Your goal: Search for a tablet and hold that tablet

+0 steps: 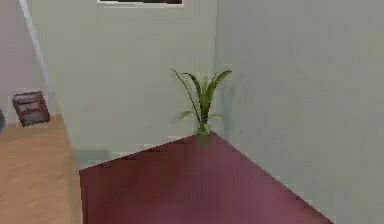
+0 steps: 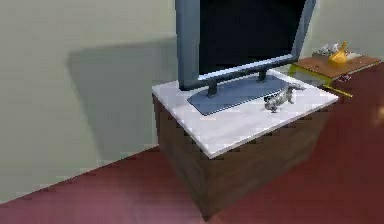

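A screen (image 2: 245,35) stands on the counter (image 2: 230,125), a small grey thing (image 2: 278,99) beside its base (my pincer's state I cannot tell); ahead, a plant (image 1: 203,100) in the corner.

No readable text, label, number or sign appears on anything in either view.
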Available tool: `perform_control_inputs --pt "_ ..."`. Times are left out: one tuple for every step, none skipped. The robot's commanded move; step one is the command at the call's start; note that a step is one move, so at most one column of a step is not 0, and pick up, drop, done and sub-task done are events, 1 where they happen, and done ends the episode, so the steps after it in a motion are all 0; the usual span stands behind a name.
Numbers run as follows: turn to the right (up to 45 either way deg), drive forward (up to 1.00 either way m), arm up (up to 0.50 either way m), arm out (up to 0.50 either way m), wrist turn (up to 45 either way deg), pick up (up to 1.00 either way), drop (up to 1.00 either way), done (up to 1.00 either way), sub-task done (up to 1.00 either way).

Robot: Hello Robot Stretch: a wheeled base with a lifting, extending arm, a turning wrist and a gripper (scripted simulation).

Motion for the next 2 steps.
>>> perform_control_inputs --pt "45.0 0.0 0.0 0.0 0.0 0.0 0.0 0.0 0.0" --pt "45.0 0.0 0.0 0.0 0.0 0.0 0.0 0.0 0.0"
